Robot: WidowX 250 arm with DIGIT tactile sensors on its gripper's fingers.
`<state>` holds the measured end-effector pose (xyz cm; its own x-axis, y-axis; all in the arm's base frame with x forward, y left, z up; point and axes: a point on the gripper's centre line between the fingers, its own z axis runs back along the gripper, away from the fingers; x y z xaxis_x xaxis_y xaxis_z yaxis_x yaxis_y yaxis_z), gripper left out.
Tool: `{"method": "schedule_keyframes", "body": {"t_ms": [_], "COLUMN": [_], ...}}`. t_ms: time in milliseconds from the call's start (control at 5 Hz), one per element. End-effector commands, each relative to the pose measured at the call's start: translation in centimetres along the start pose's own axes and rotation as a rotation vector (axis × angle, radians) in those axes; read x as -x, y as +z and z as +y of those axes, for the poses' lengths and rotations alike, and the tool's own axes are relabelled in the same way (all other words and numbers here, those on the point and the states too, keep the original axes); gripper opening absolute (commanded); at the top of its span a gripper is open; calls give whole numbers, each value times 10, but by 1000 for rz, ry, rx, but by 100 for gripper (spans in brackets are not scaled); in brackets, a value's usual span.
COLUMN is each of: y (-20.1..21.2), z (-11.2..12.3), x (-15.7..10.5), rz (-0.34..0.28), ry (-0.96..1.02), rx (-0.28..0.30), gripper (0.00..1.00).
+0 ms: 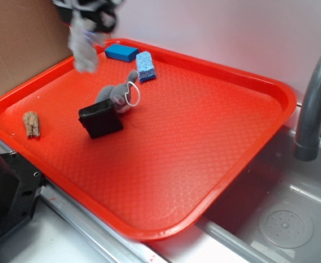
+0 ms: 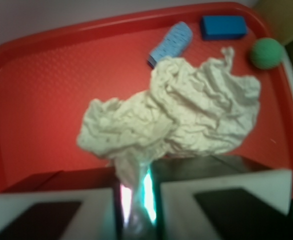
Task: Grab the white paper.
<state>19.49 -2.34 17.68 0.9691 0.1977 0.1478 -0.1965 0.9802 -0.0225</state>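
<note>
Plainly, the white paper (image 2: 176,115) hangs pinched between the closed jaws.

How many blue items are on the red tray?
2. The dark blue block lies at the tray's far edge; the light blue sponge sits just beside it, toward the faucet. The hanging white paper may hide others.
</note>
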Motion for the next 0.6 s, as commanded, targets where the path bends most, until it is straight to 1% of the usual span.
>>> {"method": "schedule_keyframes", "body": {"t_ms": [0, 200, 400], "y": [31, 31, 32], "z": [9, 9, 4], "x": [19, 23, 32], "rz": [-42, 3, 7], "ry": [-45, -50, -48], "rx": [-3, 20, -4], "gripper": [0, 0, 0]}}
